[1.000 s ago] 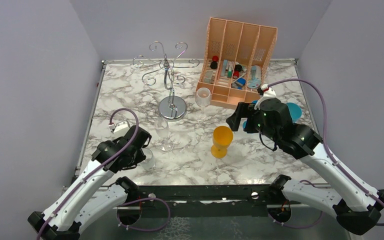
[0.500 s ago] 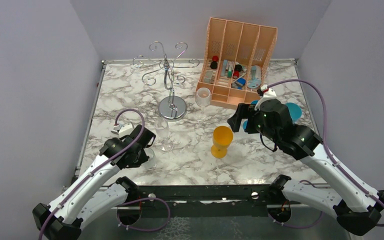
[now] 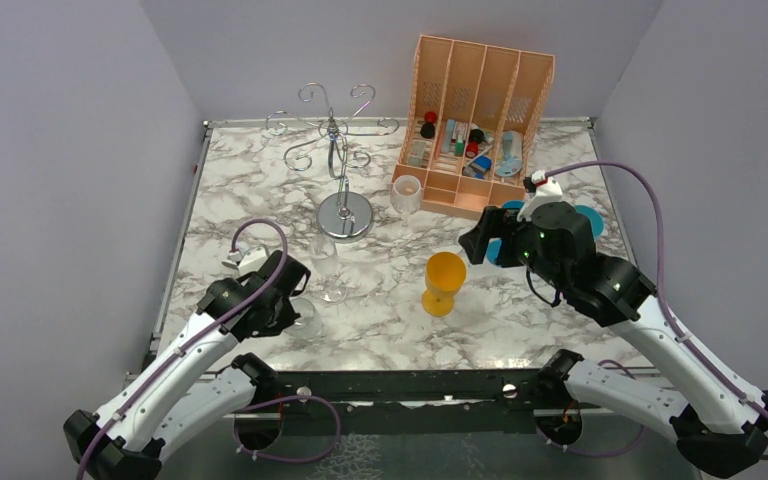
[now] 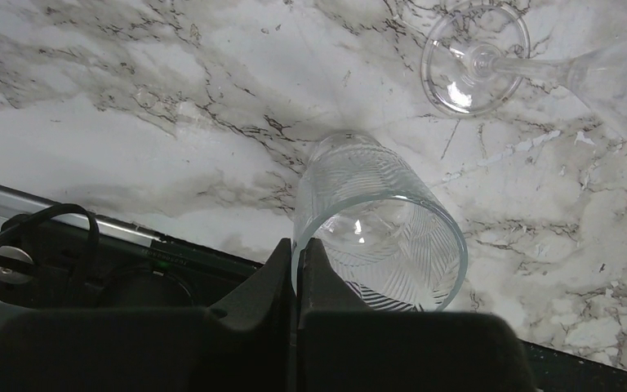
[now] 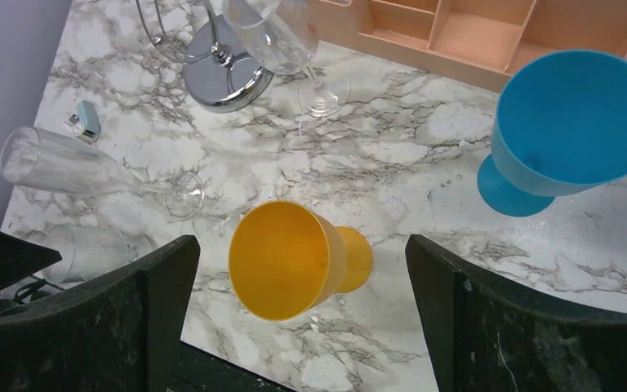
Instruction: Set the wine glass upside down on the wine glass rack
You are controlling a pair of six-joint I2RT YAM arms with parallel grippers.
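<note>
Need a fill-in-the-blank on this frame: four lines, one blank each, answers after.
1. The left fingers are shut on the tumbler's ___.
2. The right fingers stand ___ above the yellow goblet.
3. The other goblet, by the organiser, is ___.
4. The rack holds ___ glasses.
Missing words: rim; open; blue; no.

Reaching from the lower-left corner toward left of centre with the left arm [image 3: 180,350], the left gripper [image 3: 290,303] tipped down, jaws pinched on the rim of a ribbed tumbler [image 4: 375,220]. Stretching from lower right to right of centre with the right arm [image 3: 660,320], the right gripper [image 5: 298,245] angled downward, jaws spread wide, holding nothing.
</note>
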